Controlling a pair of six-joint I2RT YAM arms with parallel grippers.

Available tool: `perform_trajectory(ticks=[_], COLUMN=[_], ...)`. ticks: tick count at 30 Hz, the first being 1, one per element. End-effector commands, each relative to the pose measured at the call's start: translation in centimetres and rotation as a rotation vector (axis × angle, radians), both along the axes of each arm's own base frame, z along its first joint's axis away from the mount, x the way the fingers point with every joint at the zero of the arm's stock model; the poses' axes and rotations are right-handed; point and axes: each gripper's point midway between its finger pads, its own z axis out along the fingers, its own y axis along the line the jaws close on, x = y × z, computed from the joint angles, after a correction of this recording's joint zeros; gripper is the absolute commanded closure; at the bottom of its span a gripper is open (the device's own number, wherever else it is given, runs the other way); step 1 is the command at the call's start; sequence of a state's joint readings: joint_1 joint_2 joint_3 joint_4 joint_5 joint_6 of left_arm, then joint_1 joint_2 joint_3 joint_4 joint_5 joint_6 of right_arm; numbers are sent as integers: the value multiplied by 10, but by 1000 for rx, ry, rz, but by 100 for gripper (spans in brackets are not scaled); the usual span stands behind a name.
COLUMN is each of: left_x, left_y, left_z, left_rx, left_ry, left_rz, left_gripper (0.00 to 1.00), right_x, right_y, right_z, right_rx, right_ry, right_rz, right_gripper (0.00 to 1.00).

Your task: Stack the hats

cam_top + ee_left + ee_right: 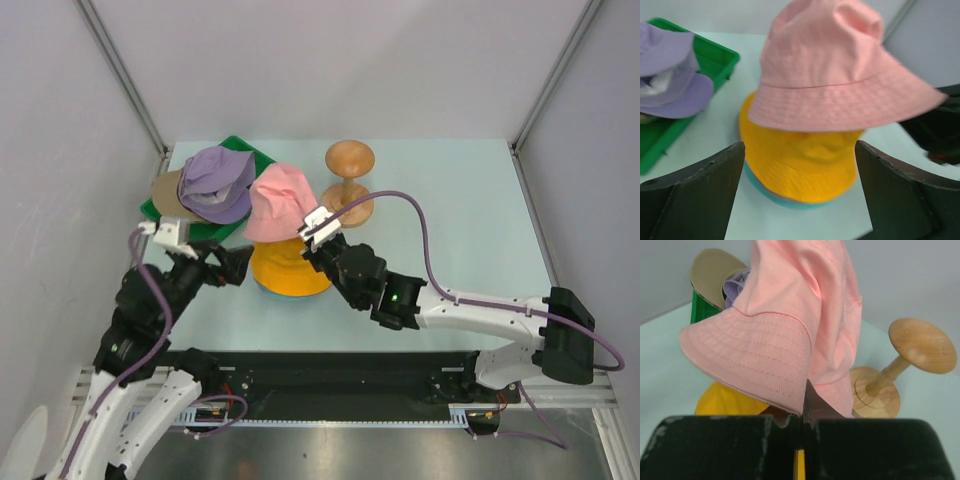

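- Left pincer [800,150]: jaws stood wide apart and empty, just beside the stack on its left, aimed at the orange hat [800,165].
- Right pincer [802,422]: jaws were pressed together on the near brim of the pink hat [790,330], which it alone carried.
- Key relation: the pink hat hung tilted, with its crown leaning up and away toward the back of the bench [450,190] and its brim over the orange crown. I could not tell whether the two touched. The stack lay below the hat and nearer the arm bases, so I judged the coming move to be a short draw nearward and a lowering, until brim lay over brim.
- Stack: the orange hat sat on a teal hat [785,202], of which only a rim showed.
- Nearer arm: the right had the hat, and the left was free to steady the stack.
- Surroundings: a lavender hat [215,183] and a tan cap [165,188] lay at the green tray [245,150], back left.
- Obstacle: the wooden stand [348,180] stood near the pink hat on the right. I judged it the one thing a swinging brim might catch.
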State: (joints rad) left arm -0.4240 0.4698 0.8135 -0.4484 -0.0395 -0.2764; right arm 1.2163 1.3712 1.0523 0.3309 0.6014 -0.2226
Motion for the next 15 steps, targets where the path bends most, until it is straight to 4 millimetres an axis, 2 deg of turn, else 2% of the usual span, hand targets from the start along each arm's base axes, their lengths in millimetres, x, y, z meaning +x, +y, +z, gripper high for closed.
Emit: perform_trajectory(ticks=[1, 3, 5, 8, 10, 15], left_x=[-54, -66, -65, -54, -42, -27], left_y=[-18, -18, -17, -16, -22, -36], left_z=[-23, -25, -28, -34, -40, -34], left_rx=[-191, -252, -287, -343, -383, -550], left_ry=[173, 192, 213, 287, 340, 346], left_rz=[-142, -148, -127, -53, -29, -37], left_gripper=[4, 2, 2, 1, 0, 3], right_x=[-4, -10, -12, -17, -20, -23], right_y=[-11, -14, -22, -34, -43, -48], right_z=[1, -10, -15, -26, -31, -45], right_rx=[50, 31, 23, 9, 6, 19], right_ry=[-16, -10, -11, -16, -16, 12], right_rz=[-118, -147, -201, -269, -313, -334], right_gripper=[100, 100, 100, 100, 100, 100])
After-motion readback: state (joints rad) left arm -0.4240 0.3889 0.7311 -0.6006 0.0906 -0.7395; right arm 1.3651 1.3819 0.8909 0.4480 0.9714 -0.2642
